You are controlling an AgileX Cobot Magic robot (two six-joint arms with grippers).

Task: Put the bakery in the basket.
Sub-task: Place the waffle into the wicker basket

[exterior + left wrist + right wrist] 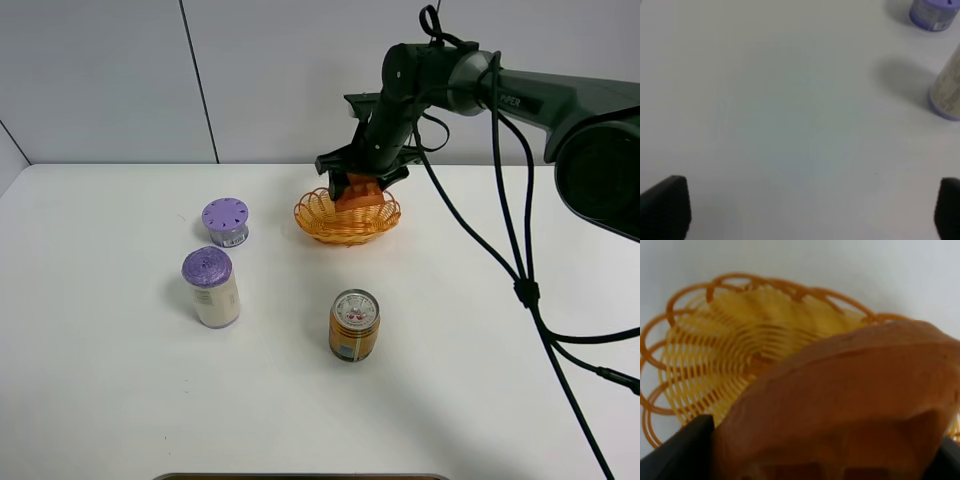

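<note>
From the high camera I see my right gripper (360,184) hanging over the basket (318,226) toward the far side of the white table (120,400). Its fingers are clamped on the bakery (359,195), an orange-brown waffle wedge. The right wrist camera shows the wedge filling the near view between the two dark fingers, with the basket's yellow woven floor directly beneath it. The wedge looks held above the weave rather than resting on it, though I cannot tell that for certain. My left gripper (805,210) is spread wide over bare table with nothing between its fingers, and it does not appear in the high view. I judge the pick and the carry done. What is left is to lower a little, let the wedge go into the basket and lift the arm clear. A gold can (354,325) and two purple-lidded cups (226,221) stand well apart from the basket
</note>
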